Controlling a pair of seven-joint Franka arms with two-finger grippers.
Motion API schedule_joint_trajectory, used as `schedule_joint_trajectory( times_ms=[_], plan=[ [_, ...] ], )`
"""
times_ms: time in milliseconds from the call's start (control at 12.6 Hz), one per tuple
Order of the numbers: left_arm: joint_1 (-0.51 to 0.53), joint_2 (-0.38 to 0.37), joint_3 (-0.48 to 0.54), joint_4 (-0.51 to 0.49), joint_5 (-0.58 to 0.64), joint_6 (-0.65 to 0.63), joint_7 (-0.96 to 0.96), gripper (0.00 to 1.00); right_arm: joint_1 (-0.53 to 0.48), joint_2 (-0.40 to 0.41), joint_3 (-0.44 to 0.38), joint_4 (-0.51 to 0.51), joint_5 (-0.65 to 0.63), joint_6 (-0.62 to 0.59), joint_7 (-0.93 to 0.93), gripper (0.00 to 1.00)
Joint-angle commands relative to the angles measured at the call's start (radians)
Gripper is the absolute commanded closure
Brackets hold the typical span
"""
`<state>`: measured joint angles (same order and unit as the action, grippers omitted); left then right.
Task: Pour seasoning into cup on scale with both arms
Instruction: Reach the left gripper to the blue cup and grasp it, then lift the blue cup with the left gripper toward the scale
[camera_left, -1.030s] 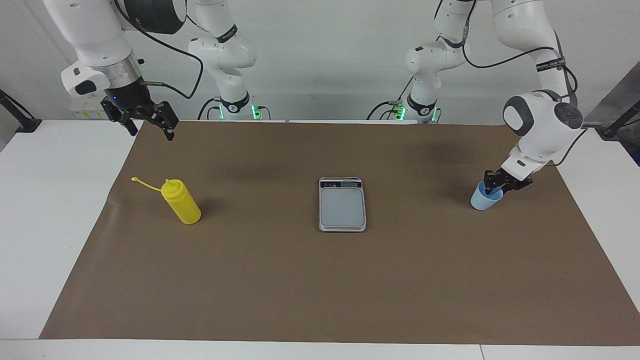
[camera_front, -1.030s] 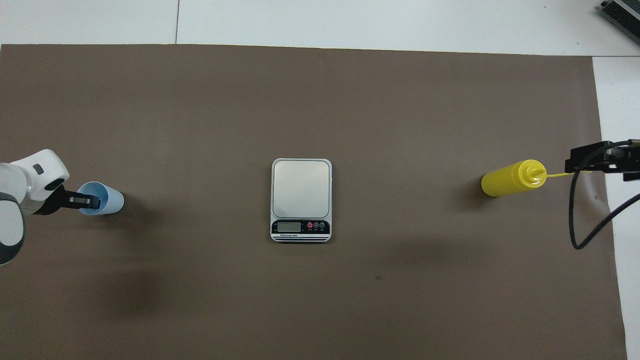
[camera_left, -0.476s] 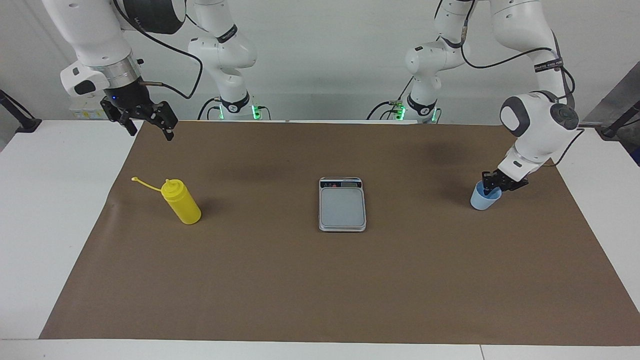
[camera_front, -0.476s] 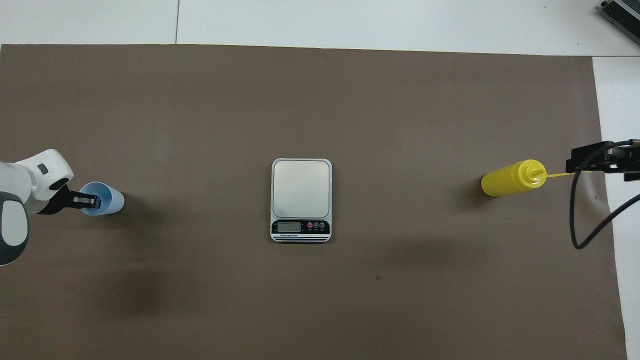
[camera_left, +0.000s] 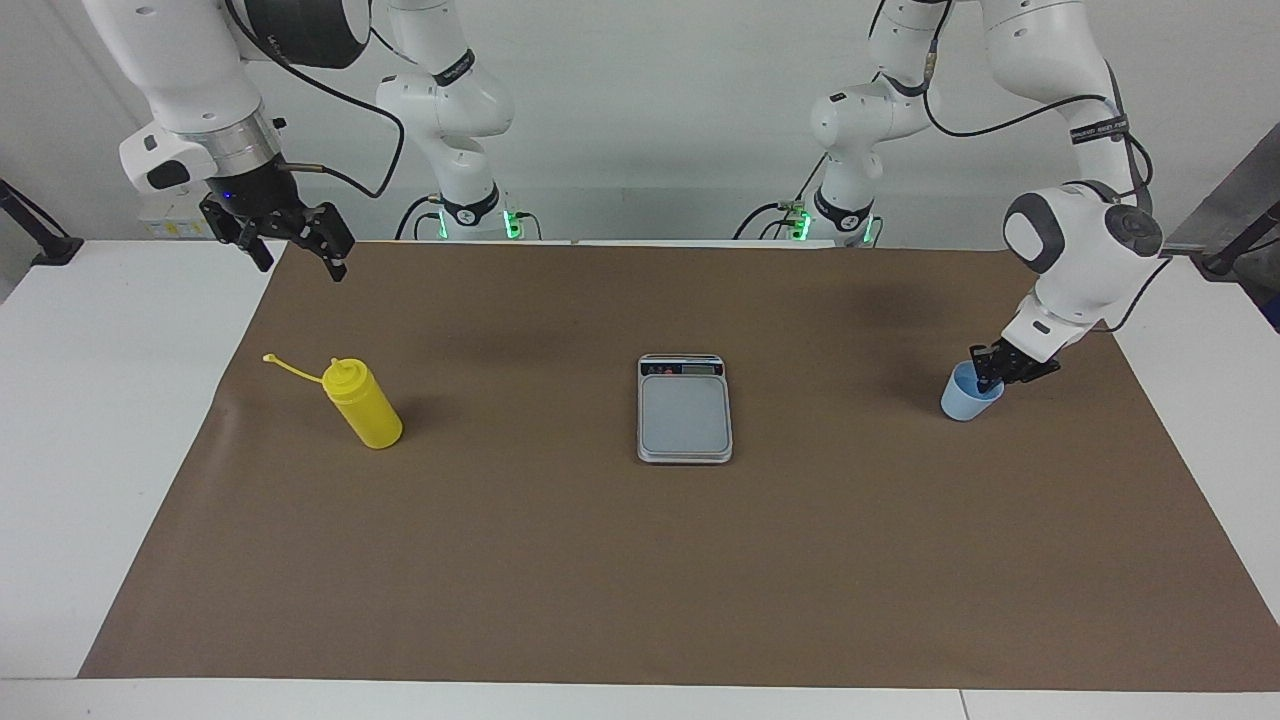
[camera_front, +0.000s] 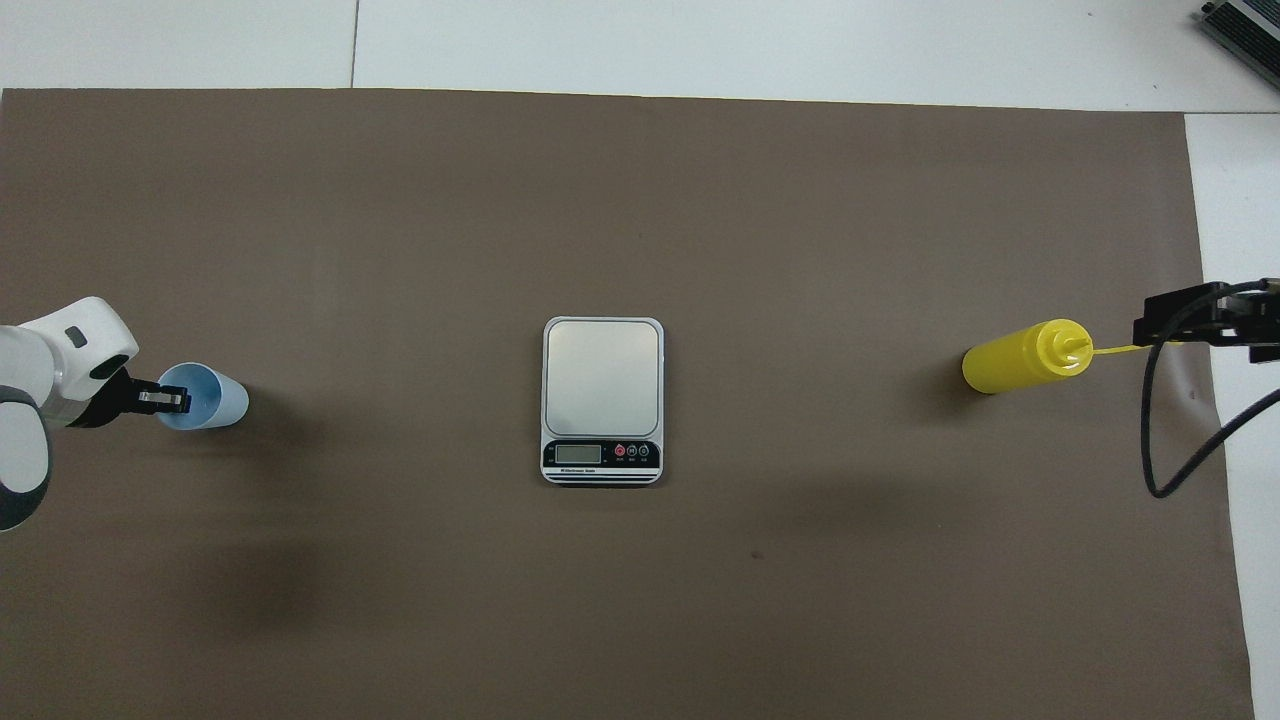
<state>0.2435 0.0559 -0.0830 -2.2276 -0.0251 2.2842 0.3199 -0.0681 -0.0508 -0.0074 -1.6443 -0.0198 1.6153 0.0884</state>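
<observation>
The light blue cup stands upright on the brown mat at the left arm's end of the table. My left gripper is down at the cup's rim, on the side toward the mat's edge. The yellow seasoning bottle stands at the right arm's end, its cap strap trailing outward. My right gripper hangs open in the air over the mat's edge, clear of the bottle. The silver-grey scale lies mid-table with nothing on its plate.
The brown mat covers most of the white table. A black cable loops down from the right arm beside the bottle. Black clamps sit at the table's two corners nearest the robots.
The left gripper has drawn narrower and shifted slightly outward at the cup's rim. The cup, the bottle, the scale and the right gripper have stayed where they were.
</observation>
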Motion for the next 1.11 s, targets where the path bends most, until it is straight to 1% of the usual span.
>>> schedule_joint_trajectory(
  times_ms=[0, 396, 555, 793, 1030],
  plan=[
    [0.003, -0.007, 0.002, -0.018, -0.012, 0.031, 0.004, 0.89, -0.012, 0.003, 0.003, 0.009, 0.014, -0.014, 0.01, 0.0],
    [-0.009, 0.001, 0.0, 0.002, -0.01, 0.031, -0.022, 0.95, -0.012, 0.003, 0.003, 0.009, 0.014, -0.014, 0.011, 0.0],
    [-0.015, 0.005, -0.001, 0.017, -0.01, 0.029, -0.057, 0.95, -0.012, 0.003, 0.003, 0.009, 0.014, -0.014, 0.011, 0.0],
    [-0.068, 0.021, -0.001, 0.057, -0.01, 0.02, -0.157, 0.95, -0.012, 0.003, 0.003, 0.009, 0.014, -0.014, 0.01, 0.0],
    [-0.154, 0.033, -0.001, 0.088, -0.01, 0.014, -0.31, 0.95, -0.012, 0.003, 0.003, 0.009, 0.014, -0.015, 0.011, 0.0]
  ],
)
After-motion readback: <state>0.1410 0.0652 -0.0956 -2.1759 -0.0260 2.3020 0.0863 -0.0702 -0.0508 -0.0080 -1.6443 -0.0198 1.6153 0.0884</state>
